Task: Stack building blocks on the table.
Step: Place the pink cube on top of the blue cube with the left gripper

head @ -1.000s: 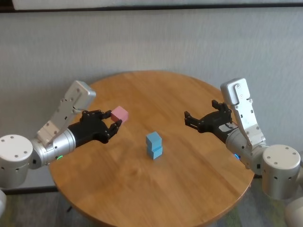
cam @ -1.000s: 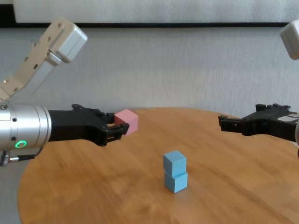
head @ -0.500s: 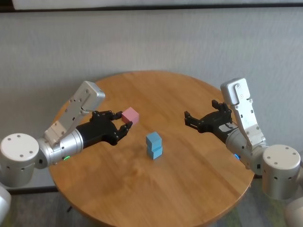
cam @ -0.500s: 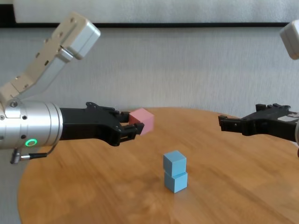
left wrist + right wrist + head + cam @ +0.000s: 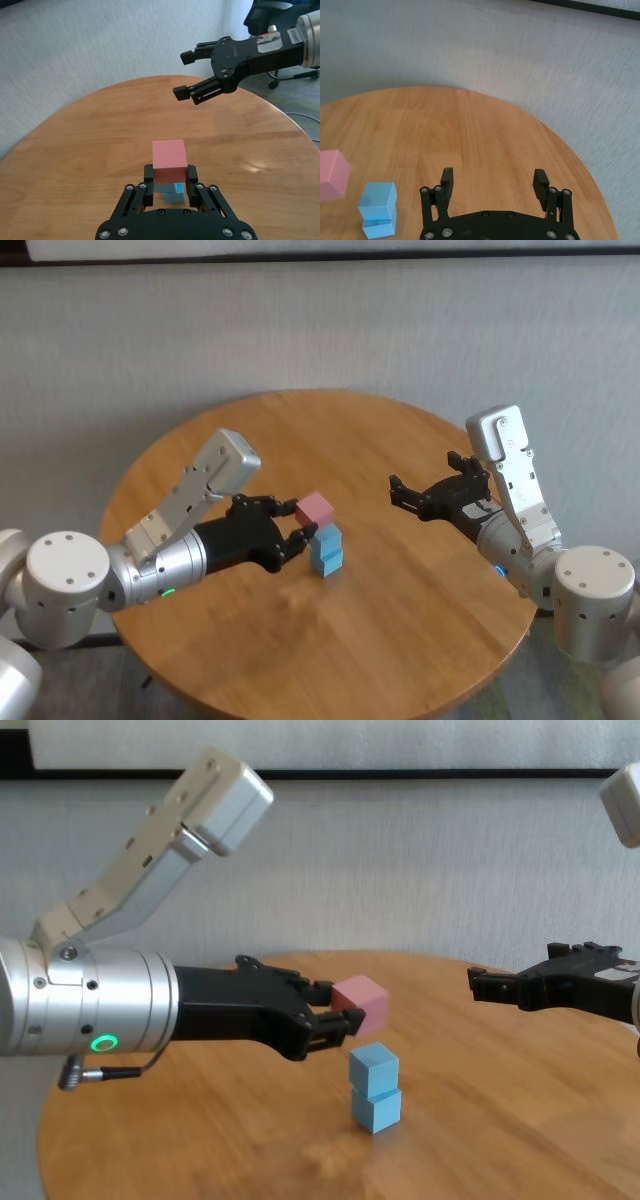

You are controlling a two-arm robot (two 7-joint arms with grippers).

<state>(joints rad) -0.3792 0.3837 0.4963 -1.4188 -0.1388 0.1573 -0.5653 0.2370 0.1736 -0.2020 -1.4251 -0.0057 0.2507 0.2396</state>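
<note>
Left gripper [image 5: 345, 1020] clamping the pink cube [image 5: 361, 1004] just above the two stacked light blue cubes [image 5: 375, 1087] mid-table [image 5: 200, 1140], right gripper [image 5: 478, 982] hovering well apart, jaws gaping wide, holding nothing

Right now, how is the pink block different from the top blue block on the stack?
The pink block is held in the air, clamped in the left gripper; the top blue block rests on the lower blue block, untouched. The pink block sits higher and slightly to the left of the stack, not yet on it. Colours differ: pink against light blue. Both are matte cubes that look the same size.
</note>
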